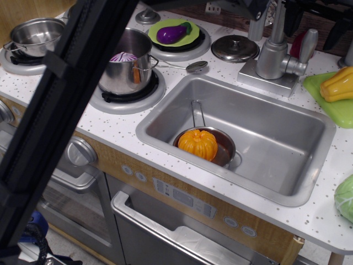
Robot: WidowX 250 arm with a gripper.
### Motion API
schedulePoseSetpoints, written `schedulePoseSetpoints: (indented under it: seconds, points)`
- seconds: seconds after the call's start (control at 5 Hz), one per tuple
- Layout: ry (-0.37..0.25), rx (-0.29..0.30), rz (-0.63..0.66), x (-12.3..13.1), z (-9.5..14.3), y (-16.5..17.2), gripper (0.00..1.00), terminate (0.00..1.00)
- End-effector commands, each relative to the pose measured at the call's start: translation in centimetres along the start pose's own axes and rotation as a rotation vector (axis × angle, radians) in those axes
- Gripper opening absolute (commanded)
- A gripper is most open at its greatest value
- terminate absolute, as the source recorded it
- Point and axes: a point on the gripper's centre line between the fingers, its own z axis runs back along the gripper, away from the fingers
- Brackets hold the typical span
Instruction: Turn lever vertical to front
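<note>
The lever [308, 45] is a small silver-grey paddle with a rounded tip. It stands nearly upright on the right side of the faucet's body [273, 55], joined to it by a short stub. My gripper [315, 23] hangs at the top edge of the view, just above the lever. Its two dark fingers [292, 17] are spread apart, one on each side of the lever's tip, and do not touch it. Most of the gripper is cut off by the frame.
My black arm [60, 94] crosses the left foreground. The sink [298, 165] holds a small pan with an orange pumpkin [197, 143]. A pot [129, 63], an eggplant plate [174, 33], a lid [235, 48] and a yellow pepper [339, 84] are nearby.
</note>
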Motion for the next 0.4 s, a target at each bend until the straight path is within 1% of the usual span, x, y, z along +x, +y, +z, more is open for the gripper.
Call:
schedulePoseSetpoints:
  seconds: [0.0,0.2]
  points:
    - [0.0,0.0,0.0,0.0,0.0,0.0,1.0,0.0]
    - [-0.07,0.032,0.005,0.51,0.53,-0.22,1.0,0.0]
